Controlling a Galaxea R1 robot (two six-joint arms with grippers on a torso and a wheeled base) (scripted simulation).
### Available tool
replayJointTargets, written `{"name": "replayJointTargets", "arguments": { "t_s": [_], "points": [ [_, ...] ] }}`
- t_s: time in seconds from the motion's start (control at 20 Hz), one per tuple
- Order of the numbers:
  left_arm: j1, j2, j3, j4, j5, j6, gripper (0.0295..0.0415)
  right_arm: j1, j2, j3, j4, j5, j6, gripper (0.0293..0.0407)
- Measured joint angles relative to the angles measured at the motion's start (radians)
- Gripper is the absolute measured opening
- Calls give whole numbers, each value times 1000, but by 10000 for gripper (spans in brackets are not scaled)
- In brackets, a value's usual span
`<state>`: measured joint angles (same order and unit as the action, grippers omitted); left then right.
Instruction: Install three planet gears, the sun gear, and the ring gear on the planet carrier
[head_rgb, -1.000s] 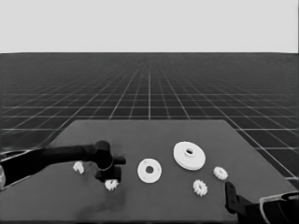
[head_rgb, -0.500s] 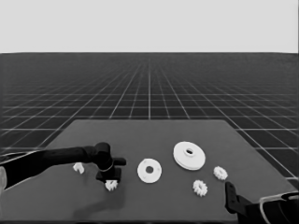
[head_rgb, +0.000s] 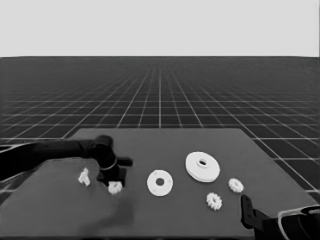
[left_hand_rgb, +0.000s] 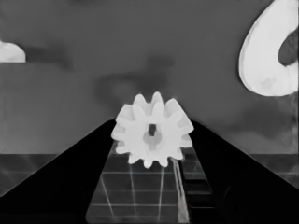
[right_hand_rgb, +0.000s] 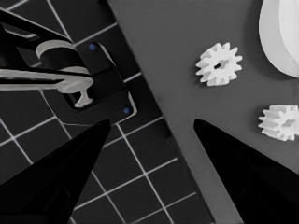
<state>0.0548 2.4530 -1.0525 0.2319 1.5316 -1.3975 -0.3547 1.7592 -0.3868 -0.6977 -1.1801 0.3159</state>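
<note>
My left gripper (head_rgb: 113, 176) is over the table's left part, shut on a small toothed gear (head_rgb: 115, 188). That gear (left_hand_rgb: 152, 135) sits between the two fingertips of the left gripper (left_hand_rgb: 153, 123) and casts a faint shadow on the table below. The smaller round part (head_rgb: 160, 183) lies flat to the right of it, and its edge (left_hand_rgb: 261, 60) shows in the left wrist view. Farther right is the larger round part (head_rgb: 202, 166) with its raised hub. My right gripper (head_rgb: 247, 210) waits open at the lower right corner.
Two loose gears (head_rgb: 235, 185) (head_rgb: 214, 201) lie near the table's right front, also seen as gears (right_hand_rgb: 218, 64) (right_hand_rgb: 280, 122) beside the larger round part (right_hand_rgb: 280, 32). A small irregular white piece (head_rgb: 83, 176) lies left of the left gripper. The right gripper (right_hand_rgb: 152, 121) hangs over the table's corner.
The left gripper has risen slightly with the gear in it, so the gear sits higher and a little more to the left. The right arm has stayed put.
</note>
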Motion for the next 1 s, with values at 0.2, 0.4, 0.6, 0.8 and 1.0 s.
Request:
{"name": "replayJointTargets", "arguments": {
  "t_s": [0.2,0.4,0.6,0.8,1.0],
  "points": [
    [-27,-1,5,-27,4,-3,312,0,0,0,0,0,0,385],
    [-39,299,-154,-36,38,-158,313,0,0,0,0,0,0,385],
    [-42,465,-309,-41,36,-152,312,0,0,0,0,0,0,385],
    [-42,482,-333,-41,35,-147,312,0,0,0,0,0,0,385],
    [111,499,-416,110,11,-86,312,0,0,0,0,0,0,385]
  ]
}}
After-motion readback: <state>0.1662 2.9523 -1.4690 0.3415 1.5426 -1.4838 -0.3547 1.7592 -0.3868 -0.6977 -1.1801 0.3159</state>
